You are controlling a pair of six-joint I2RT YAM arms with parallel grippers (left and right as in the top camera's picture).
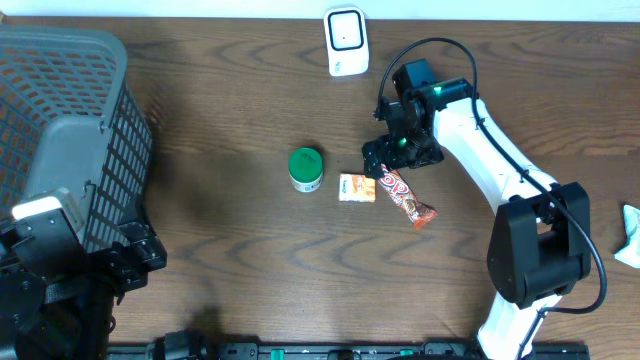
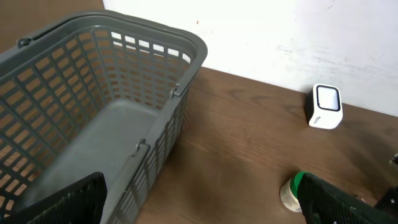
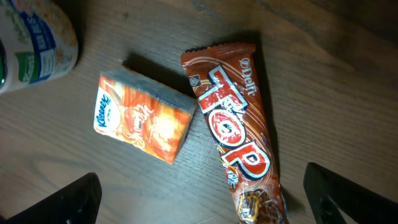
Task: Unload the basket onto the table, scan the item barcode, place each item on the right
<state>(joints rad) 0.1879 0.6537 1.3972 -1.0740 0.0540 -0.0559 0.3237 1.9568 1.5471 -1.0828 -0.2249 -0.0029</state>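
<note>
Brown-wrapped Top chocolate bar [image 3: 239,149]: lies label-up at 5 o'clock from the scanner [image 1: 345,40], barcode likely underneath. Your right gripper [image 1: 398,155] hovers over it, jaws spread, empty; left gripper [image 2: 199,199], spread too, idles beside basket [image 2: 74,87].

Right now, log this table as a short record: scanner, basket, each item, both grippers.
scanner: white unit at the far edge of the table, apart from the items
basket: grey, at the left end
jar: green lid, upright, left of the tissue pack
tissue pack: orange, lying flat beside the chocolate bar; contact unclear
chocolate bar: flat on the table, label up
right gripper: open, above pack and bar, holding nothing
left gripper: open, by the basket, holding nothing
</note>
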